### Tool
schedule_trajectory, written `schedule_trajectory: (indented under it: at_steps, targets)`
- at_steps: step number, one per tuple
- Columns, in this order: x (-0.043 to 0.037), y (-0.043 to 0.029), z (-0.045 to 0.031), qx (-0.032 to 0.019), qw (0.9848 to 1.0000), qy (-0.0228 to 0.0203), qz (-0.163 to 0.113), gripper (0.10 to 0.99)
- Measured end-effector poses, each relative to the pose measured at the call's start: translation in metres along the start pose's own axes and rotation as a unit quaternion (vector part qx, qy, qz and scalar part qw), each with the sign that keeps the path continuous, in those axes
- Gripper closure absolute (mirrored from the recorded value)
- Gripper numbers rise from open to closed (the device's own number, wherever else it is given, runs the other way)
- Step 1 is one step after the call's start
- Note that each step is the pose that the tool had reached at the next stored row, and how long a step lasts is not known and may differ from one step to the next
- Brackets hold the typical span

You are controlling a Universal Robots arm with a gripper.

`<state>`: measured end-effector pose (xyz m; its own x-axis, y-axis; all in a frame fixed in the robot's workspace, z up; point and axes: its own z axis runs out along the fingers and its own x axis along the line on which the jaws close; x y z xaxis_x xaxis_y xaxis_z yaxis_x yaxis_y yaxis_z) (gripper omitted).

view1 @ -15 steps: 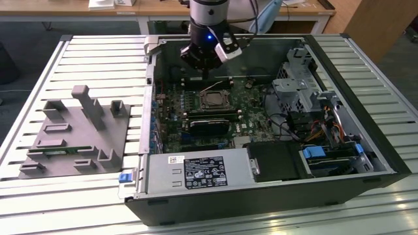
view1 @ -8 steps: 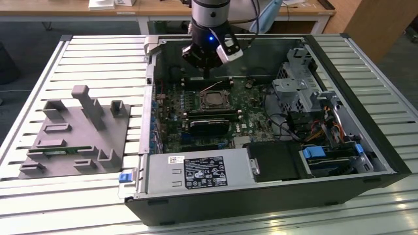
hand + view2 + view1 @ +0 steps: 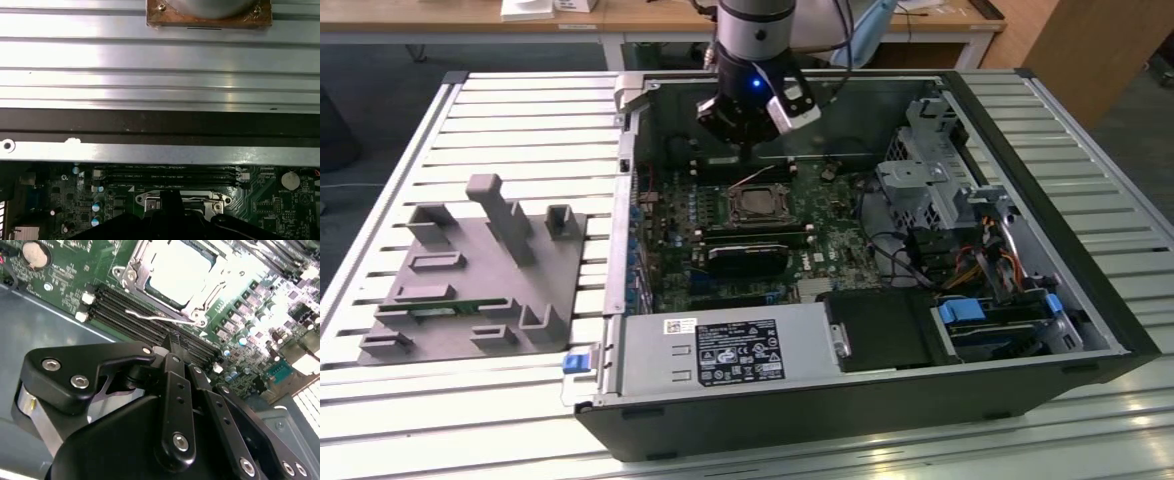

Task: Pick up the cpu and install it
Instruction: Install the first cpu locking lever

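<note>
In its socket (image 3: 165, 285), the cpu (image 3: 180, 270) apparently sits below the gripper (image 3: 170, 347).

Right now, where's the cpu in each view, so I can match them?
Exterior view: cpu in the socket on the motherboard.
Second wrist view: cpu, bright square inside the socket frame.
First wrist view: cpu hidden behind the gripper; socket edge visible.
Shared landmark: black memory slots beside the socket.

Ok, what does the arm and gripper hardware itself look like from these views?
The arm is a grey cylinder with a glowing blue light near the wrist. The gripper is matte black, built from linked bars with silver screw heads. A silver-white block sits beside it in the exterior view.
</note>
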<state>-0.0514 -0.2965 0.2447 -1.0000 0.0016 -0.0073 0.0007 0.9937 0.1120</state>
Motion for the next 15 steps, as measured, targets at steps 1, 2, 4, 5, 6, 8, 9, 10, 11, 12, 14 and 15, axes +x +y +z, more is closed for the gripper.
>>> schedule_trajectory:
  at_steps: [1, 2, 4, 5, 6, 8, 9, 10, 11, 12, 14, 15]
  targets:
    - [-0.0007, -0.0001, 0.0008, 0.0024, 1.0, 0.0, 0.0, 0.98]
    - [-0.0011, -0.0002, 0.0017, 0.0044, 1.0, -0.0001, 0.0, 0.98]
    - [-0.0013, -0.0003, 0.0031, 0.0053, 1.0, -0.0001, 0.0, 0.98]
    - [-0.0015, -0.0004, 0.004, 0.0053, 1.0, -0.0001, 0.0, 0.98]
    - [-0.0018, -0.0006, 0.0051, 0.0051, 1.0, -0.0001, 0.0, 0.98]
    - [-0.0026, -0.0009, 0.0085, 0.0033, 1.0, -0.0002, 0.0, 0.98]
    - [-0.0033, -0.0011, 0.0102, 0.0032, 1.0, -0.0001, 0.0, 0.98]
    - [-0.0038, -0.0013, 0.0118, 0.0032, 1.0, -0.0001, 0.0, 0.98]
    - [-0.0043, -0.0015, 0.0132, 0.0032, 1.0, -0.0001, 0.0, 0.98]
    - [-0.0049, -0.0016, 0.0139, 0.0031, 1.0, -0.0001, 0.0, 0.98]
    - [-0.0058, -0.0017, 0.0156, 0.0028, 1.0, -0.0001, 0.0, 0.98]
    - [-0.0062, -0.0018, 0.0166, 0.0028, 1.0, -0.0001, 0.0, 0.98]
